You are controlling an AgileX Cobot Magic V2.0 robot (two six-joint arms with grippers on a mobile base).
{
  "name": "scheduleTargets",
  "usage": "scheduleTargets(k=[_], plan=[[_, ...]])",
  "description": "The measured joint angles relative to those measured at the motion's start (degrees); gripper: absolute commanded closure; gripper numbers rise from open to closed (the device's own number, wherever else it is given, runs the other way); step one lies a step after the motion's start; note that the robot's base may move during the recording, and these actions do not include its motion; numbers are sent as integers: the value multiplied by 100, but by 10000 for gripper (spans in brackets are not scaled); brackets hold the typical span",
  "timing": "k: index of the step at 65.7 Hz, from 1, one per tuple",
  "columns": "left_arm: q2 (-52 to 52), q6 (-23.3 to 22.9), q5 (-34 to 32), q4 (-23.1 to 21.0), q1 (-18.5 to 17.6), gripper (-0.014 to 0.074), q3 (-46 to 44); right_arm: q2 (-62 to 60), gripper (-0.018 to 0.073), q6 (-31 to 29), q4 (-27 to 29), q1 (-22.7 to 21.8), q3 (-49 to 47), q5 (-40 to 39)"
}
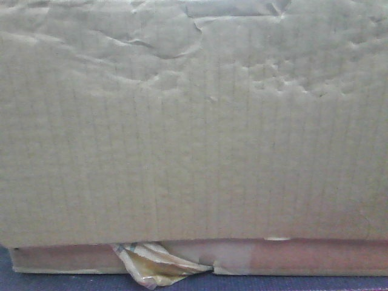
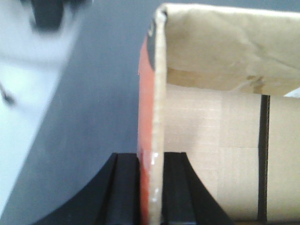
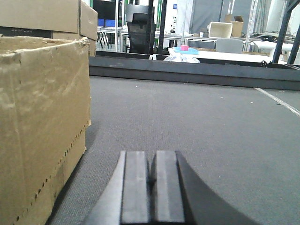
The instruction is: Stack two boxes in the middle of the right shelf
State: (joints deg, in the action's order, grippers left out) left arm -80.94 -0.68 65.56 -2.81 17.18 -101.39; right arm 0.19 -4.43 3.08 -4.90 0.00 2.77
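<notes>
A brown cardboard box (image 1: 194,121) fills the front view, its flap hanging down over its lower part, which has clear tape and a yellowish tape scrap (image 1: 151,264). In the left wrist view my left gripper (image 2: 150,157) is shut on the upright wall of a box (image 2: 159,93). One finger is on the wall's red outer face, the other inside the box. My right gripper (image 3: 152,157) is shut with nothing in it, low over grey carpet, and a box (image 3: 42,117) stands just to its left. The shelf is out of view.
Grey carpeted surface (image 3: 197,117) stretches ahead of the right gripper to a dark raised edge (image 3: 187,72). More cardboard boxes (image 3: 47,16) stand at the back left. A black chair (image 3: 140,33) and tables lie beyond. Grey floor (image 2: 93,93) lies left of the gripped wall.
</notes>
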Motion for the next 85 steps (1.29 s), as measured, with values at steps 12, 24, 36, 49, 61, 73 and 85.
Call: scheduleTargets(k=[12, 24, 36, 49, 61, 73, 85], plan=[[22, -748, 444, 233, -594, 707, -1349, 0, 721, 0, 0, 0, 0, 0], [34, -1829, 491, 1173, -2036, 707, -1963, 0, 721, 0, 0, 0, 0, 0], [-85, -2823, 552, 2289, -3912, 707, -1978, 0, 721, 0, 0, 0, 0, 0], [-432, -3414, 566, 2810, -5158, 707, -1715, 0, 721, 0, 0, 0, 0, 0], [-770, -3798, 566, 2883, -5722, 707, -1188, 0, 721, 0, 0, 0, 0, 0], [-1086, -4067, 566, 2920, -5797, 707, -596, 0, 721, 0, 0, 0, 0, 0], [-1342, -4134, 554, 2782, -5797, 707, -175, 0, 721, 0, 0, 0, 0, 0]])
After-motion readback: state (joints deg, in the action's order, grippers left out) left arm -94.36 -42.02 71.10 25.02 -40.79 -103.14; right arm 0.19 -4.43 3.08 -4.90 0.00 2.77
